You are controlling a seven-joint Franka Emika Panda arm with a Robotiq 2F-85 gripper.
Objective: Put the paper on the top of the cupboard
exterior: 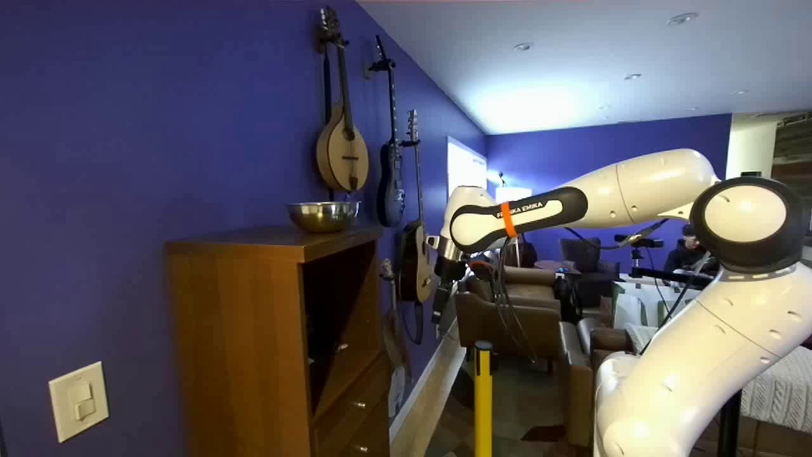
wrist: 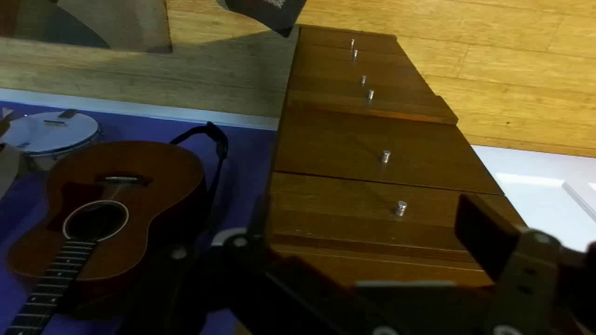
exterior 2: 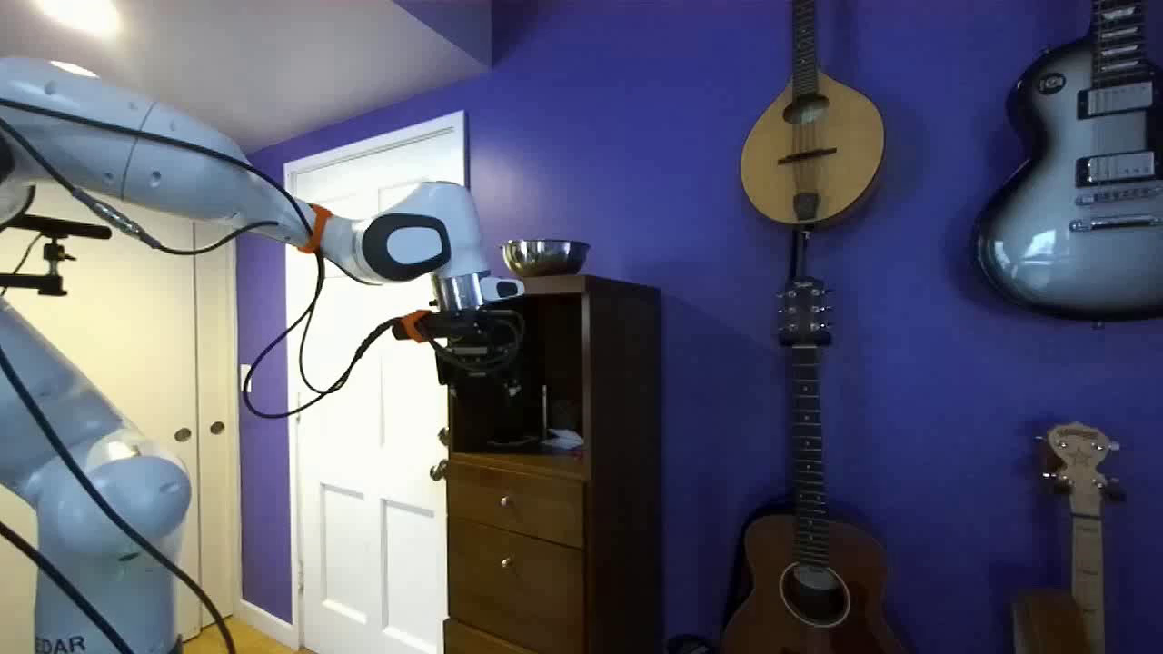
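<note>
The wooden cupboard (exterior: pixel 238 343) stands against the purple wall and also shows in an exterior view (exterior 2: pixel 625 454). Its top (exterior: pixel 247 237) carries a metal bowl. A crumpled white piece that looks like the paper (exterior 2: pixel 565 440) lies in the cupboard's open upper compartment. My gripper (exterior: pixel 439 311) points down in front of that compartment, below the level of the top. In the wrist view my gripper (wrist: pixel 365 216) has its two fingers wide apart with nothing between them. The cupboard's drawer fronts show beyond the fingers. The paper cannot be made out in the wrist view.
The metal bowl (exterior: pixel 325 217) sits near the front of the cupboard top. Several stringed instruments hang on the wall beside the cupboard, such as a mandolin (exterior 2: pixel 811 150). A yellow post (exterior: pixel 483 400) stands on the floor. A white door (exterior 2: pixel 377 509) is on the cupboard's far side.
</note>
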